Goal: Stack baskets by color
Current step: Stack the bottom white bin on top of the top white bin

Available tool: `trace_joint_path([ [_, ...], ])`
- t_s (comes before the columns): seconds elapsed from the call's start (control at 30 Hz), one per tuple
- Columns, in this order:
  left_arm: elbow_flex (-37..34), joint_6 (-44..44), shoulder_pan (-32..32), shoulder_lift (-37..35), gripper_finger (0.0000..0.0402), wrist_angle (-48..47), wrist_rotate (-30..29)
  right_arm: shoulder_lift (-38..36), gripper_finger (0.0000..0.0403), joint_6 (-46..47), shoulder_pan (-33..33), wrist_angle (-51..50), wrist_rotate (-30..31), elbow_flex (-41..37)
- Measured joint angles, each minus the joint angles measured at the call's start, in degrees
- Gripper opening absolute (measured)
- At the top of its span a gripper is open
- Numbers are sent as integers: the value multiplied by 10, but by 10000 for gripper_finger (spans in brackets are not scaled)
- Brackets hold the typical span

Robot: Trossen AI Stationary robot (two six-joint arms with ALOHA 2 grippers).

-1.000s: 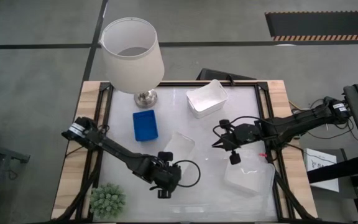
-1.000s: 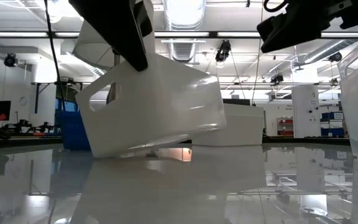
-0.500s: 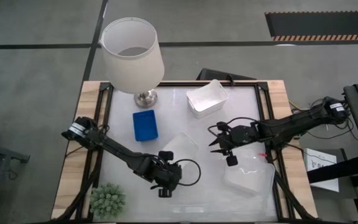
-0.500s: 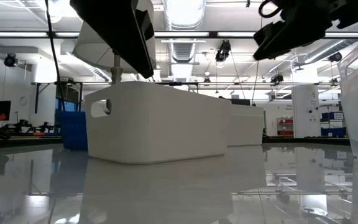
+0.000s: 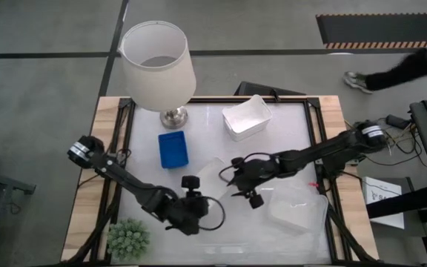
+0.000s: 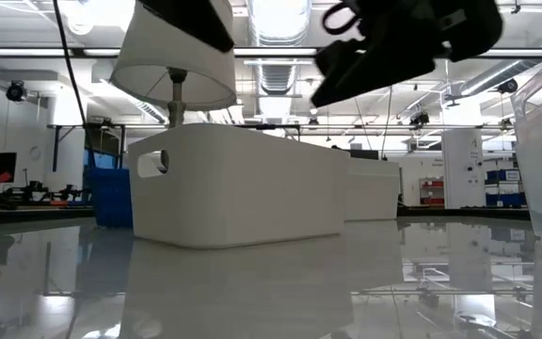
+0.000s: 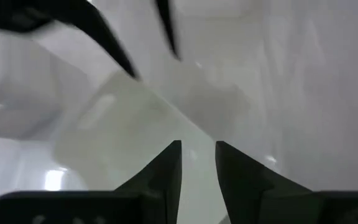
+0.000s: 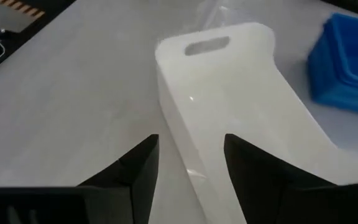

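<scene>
A white basket (image 5: pixel 215 169) (image 6: pixel 238 188) sits flat on its base at the table's middle, one slotted handle end (image 8: pixel 207 45) showing. My right gripper (image 5: pixel 230 180) (image 8: pixel 191 155) hangs open just right of it, its fingers astride the basket's near corner; I see no touch. My left gripper (image 5: pixel 191 185) (image 7: pixel 197 155) stands open on the basket's near side, a little off it and raised, with nothing between its fingers. A blue basket (image 5: pixel 173 148), another white basket (image 5: pixel 247 117) and a clear basket (image 5: pixel 296 211) rest on the table apart from each other.
A white-shaded lamp (image 5: pixel 158 55) stands at the far left corner and a small green plant (image 5: pixel 128 237) at the near left. A person's legs (image 5: pixel 391 70) pass beyond the table's far right. Bare table lies along the near edge.
My left gripper has let go of the middle white basket, which was tilted with one end raised and now lies flat; the gripper has drawn back up and turned. My right gripper has travelled toward the table's left to that basket, sinking a little, its fingers spreading.
</scene>
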Motion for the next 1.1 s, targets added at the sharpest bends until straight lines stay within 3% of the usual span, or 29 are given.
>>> trace_joint_path([
  [0.17,-51,15,-15,-41,81,49,-59,74,173,-22,0,1,-12,55],
  [0.37,-116,12,-20,-99,81,84,-61,153,151,-50,-3,-8,-9,100],
  [0.6,-167,16,-21,-170,81,103,-74,196,63,-76,-3,-52,-9,147],
  [0.7,-184,13,-21,-193,81,105,-86,201,19,-92,-3,-59,-9,155],
  [0.9,-206,13,-21,-221,81,117,-87,184,9,-108,-3,-108,-9,164],
  [1.1,-206,16,-21,-224,81,118,-87,100,9,-141,-21,-237,-9,185],
])
